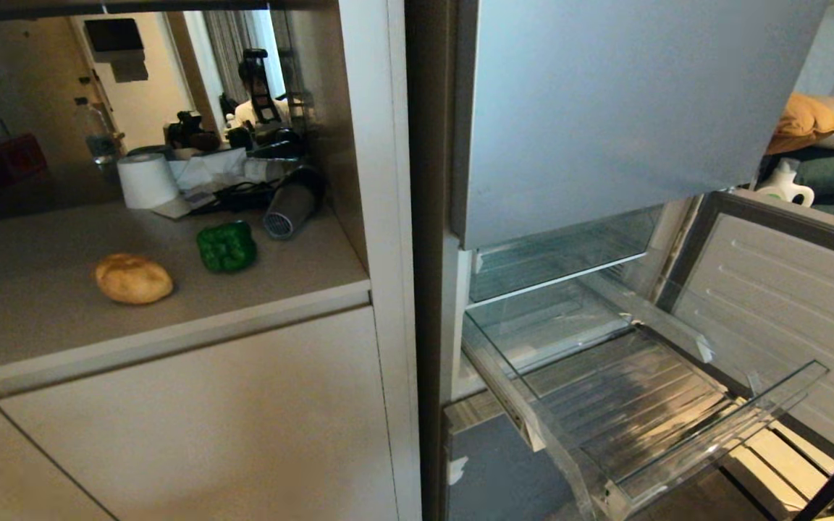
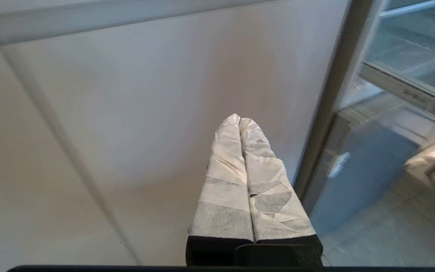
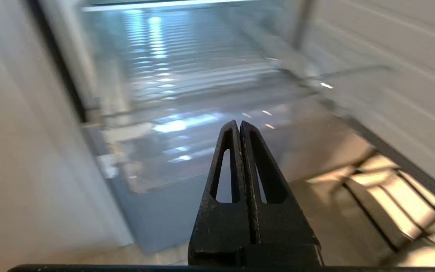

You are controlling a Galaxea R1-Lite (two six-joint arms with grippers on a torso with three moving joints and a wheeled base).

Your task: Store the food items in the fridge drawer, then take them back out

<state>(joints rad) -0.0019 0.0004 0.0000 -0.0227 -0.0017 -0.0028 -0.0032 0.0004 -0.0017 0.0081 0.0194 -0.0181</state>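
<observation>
Potato (image 1: 133, 278) and pepper (image 1: 226, 247) were seen on bench (image 1: 40, 289); drawer (image 1: 677, 427) was pulled out; left hand (image 2: 239, 120) and right hand (image 3: 239, 124) were closed, nothing held.

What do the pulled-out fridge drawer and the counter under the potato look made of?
Fridge drawer: clear rigid plastic, glossy; the floor shows through its ribbed base. Counter: matte beige, likely laminate or stone composite; hard to tell. Potato: dull tan skin.

Left end effector (image 2: 239, 120) wrapped in white tape, right end effector (image 3: 239, 125) bare black, slotted fingers
</observation>
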